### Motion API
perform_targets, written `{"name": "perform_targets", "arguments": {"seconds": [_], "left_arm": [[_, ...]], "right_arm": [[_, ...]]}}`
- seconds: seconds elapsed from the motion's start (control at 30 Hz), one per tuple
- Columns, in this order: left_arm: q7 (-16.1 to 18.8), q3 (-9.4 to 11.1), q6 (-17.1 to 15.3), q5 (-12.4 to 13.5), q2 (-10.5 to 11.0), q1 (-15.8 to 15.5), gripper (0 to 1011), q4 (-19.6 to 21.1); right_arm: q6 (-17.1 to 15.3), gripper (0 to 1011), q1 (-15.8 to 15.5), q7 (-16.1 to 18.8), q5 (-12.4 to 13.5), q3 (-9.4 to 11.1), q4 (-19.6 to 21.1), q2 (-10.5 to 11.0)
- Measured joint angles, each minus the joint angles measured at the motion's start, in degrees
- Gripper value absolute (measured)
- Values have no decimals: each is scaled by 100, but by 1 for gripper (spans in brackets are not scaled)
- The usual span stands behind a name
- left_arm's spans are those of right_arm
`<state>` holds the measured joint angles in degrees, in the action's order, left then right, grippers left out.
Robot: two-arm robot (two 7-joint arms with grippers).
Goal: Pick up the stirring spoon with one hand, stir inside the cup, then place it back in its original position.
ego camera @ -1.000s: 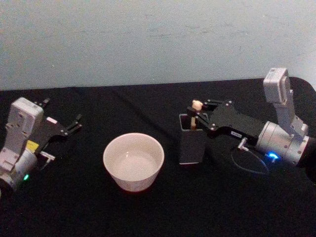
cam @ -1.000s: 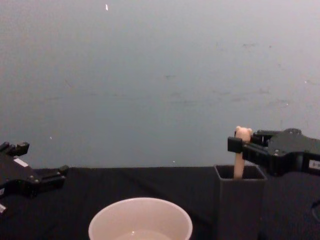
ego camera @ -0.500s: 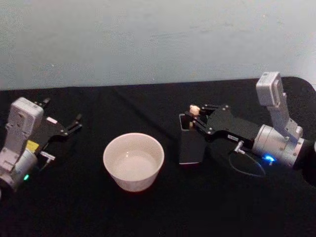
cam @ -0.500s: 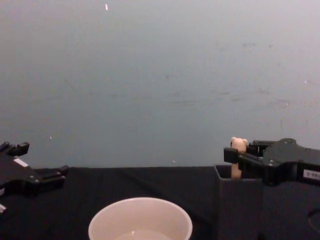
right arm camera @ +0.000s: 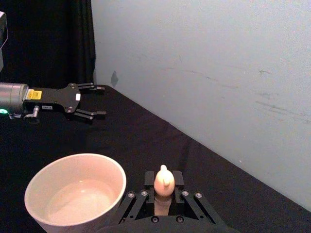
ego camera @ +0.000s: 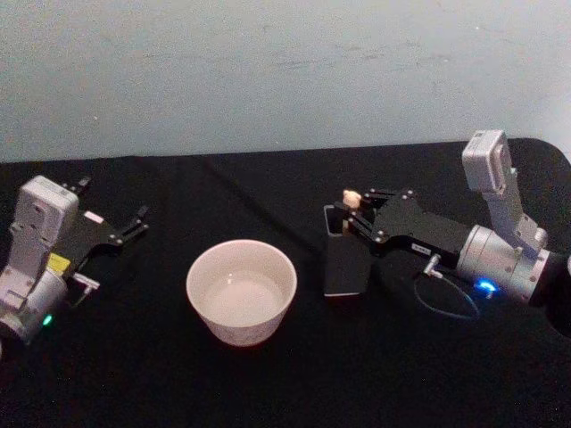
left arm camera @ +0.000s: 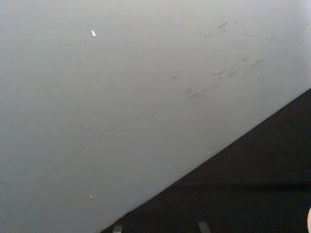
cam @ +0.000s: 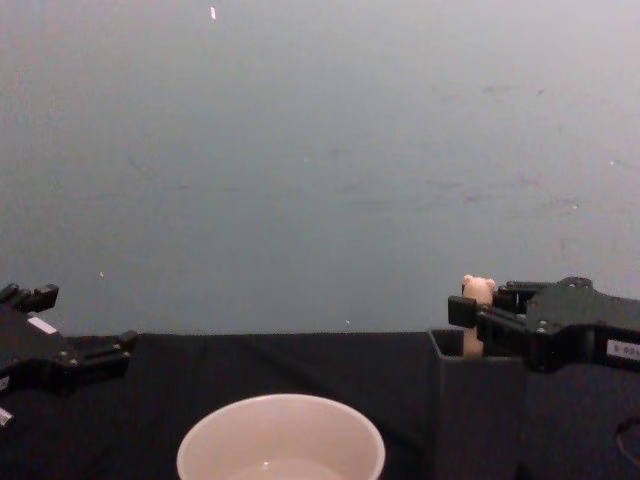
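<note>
Stirring spoon in holder, right claw gripping

Yellow label on left gripper body: print too small to read.
White label on right gripper side: characters unreadable.
Elsewhere: no readable text.

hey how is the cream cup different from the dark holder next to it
The cup is round, wide and cream; the holder is square, narrow, tall and dark grey. The cup stands apart from both grippers; the holder has the stirring spoon standing in it, with the right gripper at the handle. Both stand upright on the black table.
</note>
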<state>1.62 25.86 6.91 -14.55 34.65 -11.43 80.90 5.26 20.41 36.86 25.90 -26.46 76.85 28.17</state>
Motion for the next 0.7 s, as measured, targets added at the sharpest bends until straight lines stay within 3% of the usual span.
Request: {"name": "perform_targets", "arguments": {"seconds": [0.1, 0.7], "left_arm": [[0, 0, 0, 0, 0, 0, 1001, 0], [0, 0, 0, 0, 0, 0, 1001, 0]], "right_arm": [[1, 246, -2, 1, 4, 2, 2, 1], [9, 817, -3, 7, 18, 8, 7, 2]]}}
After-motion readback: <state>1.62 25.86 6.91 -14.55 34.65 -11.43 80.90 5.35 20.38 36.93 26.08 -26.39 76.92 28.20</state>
